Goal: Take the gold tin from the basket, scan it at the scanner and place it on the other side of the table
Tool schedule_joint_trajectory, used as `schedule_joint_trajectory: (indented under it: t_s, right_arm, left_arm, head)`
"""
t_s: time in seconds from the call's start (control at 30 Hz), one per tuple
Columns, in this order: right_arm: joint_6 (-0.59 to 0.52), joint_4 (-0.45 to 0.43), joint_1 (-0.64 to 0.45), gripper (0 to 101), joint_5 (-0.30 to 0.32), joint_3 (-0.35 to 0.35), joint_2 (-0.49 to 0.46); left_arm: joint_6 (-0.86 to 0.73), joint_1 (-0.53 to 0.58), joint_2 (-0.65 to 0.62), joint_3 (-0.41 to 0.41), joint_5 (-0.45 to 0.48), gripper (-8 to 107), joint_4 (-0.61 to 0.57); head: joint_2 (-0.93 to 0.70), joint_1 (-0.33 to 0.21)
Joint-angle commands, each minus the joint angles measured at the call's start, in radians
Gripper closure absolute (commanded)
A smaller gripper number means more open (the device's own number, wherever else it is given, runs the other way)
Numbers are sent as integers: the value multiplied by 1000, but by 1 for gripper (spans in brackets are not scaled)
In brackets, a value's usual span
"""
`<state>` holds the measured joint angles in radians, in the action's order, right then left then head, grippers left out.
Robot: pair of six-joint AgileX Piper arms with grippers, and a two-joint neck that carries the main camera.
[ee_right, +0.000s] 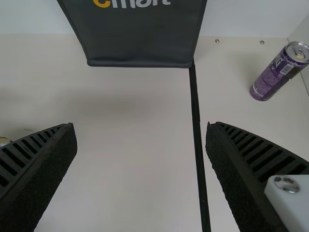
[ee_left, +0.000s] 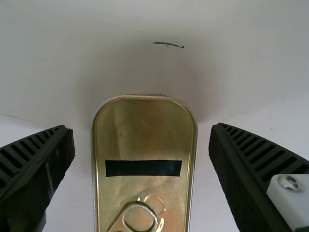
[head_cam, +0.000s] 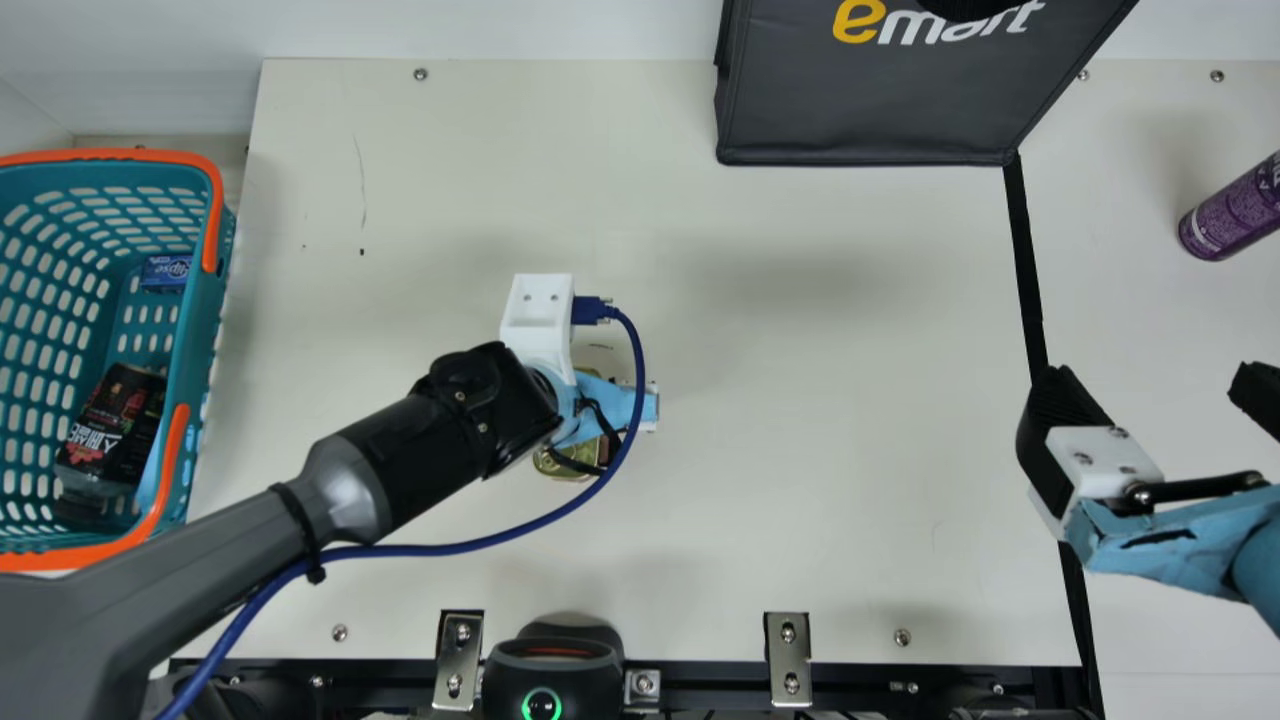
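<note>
Left arm [head_cam: 370,480], nearest the main camera, slants inward from the near left corner over the cream surface [head_cam: 800,510]; a blue cable [head_cam: 450,548] runs along it. At far left stands the teal basket [head_cam: 190,350], with orange handles and perforated walls; inside are a small blue box [head_cam: 166,272] and, nearer the camera's side, a dark pack [head_cam: 112,420] with red print. At the near edge, left of centre, sits the black scanner [head_cam: 550,652], bearing a green ring light, with a metal bracket [head_cam: 460,655] just beside it.

Beyond the scanner, the gold tin [ee_left: 145,130] rests on the surface, lid upward. The lid carries a black strip and a pull ring. Above the tin, partly hiding it in the main view, is the left pincer [head_cam: 612,402]. It is open: in the left wrist view its two ribbed fingers stand on opposite sides of the tin, a band of surface visible between the tin and each finger.

Right of centre, at the far edge, stands the dark bag [head_cam: 870,110]. From its near right corner a black tape line [head_cam: 1028,270] extends toward the near edge. The right pincer [head_cam: 1160,390] is open, fingers wide apart; in the right wrist view the tape passes between them. At far right stands a purple can [head_cam: 1235,212], its tabbed top visible in the right wrist view.
</note>
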<state>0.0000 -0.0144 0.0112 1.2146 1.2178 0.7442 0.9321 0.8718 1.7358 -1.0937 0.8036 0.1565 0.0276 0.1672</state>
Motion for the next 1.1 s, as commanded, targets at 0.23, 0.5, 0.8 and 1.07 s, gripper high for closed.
schedule_joint_trajectory:
  t_s: [0.23, 0.5, 0.8, 1.07]
  right_arm:
    - [0, 0, 0, 6, 0, 0, 0]
    - [0, 0, 0, 6, 0, 0, 0]
    - [0, 0, 0, 6, 0, 0, 0]
    - [0, 0, 0, 6, 0, 0, 0]
  left_arm:
    - [11, 5, -4, 1, 5, 76, -11]
    - [-53, 20, -52, -3, 36, 107, 7]
    - [-295, 48, -109, -6, 83, 107, 34]
    - [-608, 25, -164, 6, 78, 107, -15]
  head:
    - [0, -29]
    - [0, -29]
    - [0, -29]
    - [0, -29]
